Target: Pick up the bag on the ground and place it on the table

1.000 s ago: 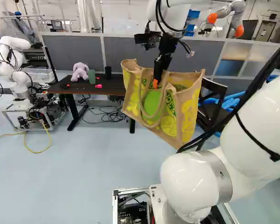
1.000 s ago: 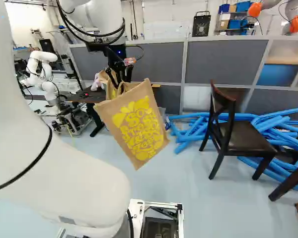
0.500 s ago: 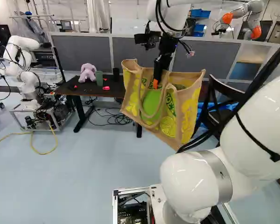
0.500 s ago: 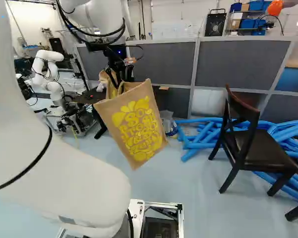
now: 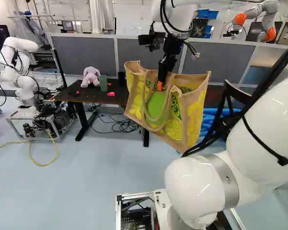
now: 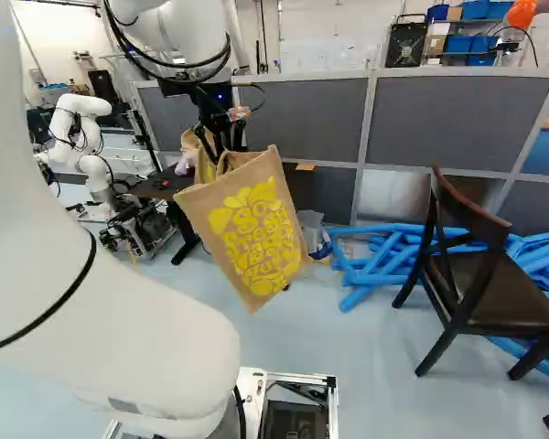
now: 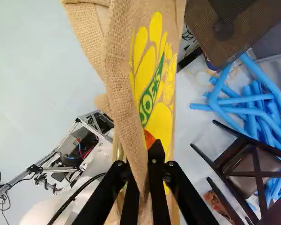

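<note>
Gripper (image 5: 161,85) is up in midair w/ jaws closed down on the burlap of the bag (image 5: 185,112): in wrist view a strip of it runs btwn the two fingers, one on each side, w/ a bit of orange pad (image 7: 149,138) showing against the cloth. Rim or handle? Can't tell which. Bag hangs mostly below the jaws, tilted, well above the floor (image 5: 86,182), its open top & looped handles close around them; yellow & green print on the face seen in left base view, yellow print on the side facing right base view. Table (image 5: 89,97) is beyond & lower than the jaws, reaching out to their L, partly hidden behind the bag. On it, L of the jaws: pale pink plush (image 5: 90,76), then green cup (image 5: 103,83), then dark cup (image 5: 121,78) nearest the bag in left base view, plus a small bright pink pc (image 5: 110,94) in front of the cups. Tangled black cable (image 5: 122,125) on floor under table, below & beyond the jaws. Well off to jaws' L, another robot (image 5: 25,72). In right base view, R of & lower than the jaws: dark chair (image 6: 517,297), w/ pile of blue tubes (image 6: 375,265) beside & behind it; grey partition (image 6: 457,119) runs across beyond jaws.
</note>
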`<state>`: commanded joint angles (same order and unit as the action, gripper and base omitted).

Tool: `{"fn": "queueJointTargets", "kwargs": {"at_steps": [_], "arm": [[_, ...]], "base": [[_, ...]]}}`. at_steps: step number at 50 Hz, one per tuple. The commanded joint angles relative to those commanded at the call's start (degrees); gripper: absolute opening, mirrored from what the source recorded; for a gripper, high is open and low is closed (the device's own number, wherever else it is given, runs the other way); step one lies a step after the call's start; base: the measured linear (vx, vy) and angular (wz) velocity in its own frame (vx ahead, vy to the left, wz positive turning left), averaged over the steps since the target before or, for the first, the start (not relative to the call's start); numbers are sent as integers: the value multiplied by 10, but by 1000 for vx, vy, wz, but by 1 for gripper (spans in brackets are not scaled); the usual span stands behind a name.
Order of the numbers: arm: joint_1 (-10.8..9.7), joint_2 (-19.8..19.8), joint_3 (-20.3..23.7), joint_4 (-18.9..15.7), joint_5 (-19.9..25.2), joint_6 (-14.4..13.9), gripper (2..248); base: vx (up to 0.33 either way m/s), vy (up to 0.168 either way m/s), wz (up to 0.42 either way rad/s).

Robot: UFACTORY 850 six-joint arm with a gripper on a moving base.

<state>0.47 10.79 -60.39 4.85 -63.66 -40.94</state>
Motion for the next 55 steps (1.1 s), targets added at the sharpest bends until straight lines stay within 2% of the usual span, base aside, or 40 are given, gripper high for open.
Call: {"fn": "queueJointTargets", "kwargs": {"at_steps": [55], "arm": [[0,0,0,0,0,0,25]], "base": [[180,57,-17]]}}
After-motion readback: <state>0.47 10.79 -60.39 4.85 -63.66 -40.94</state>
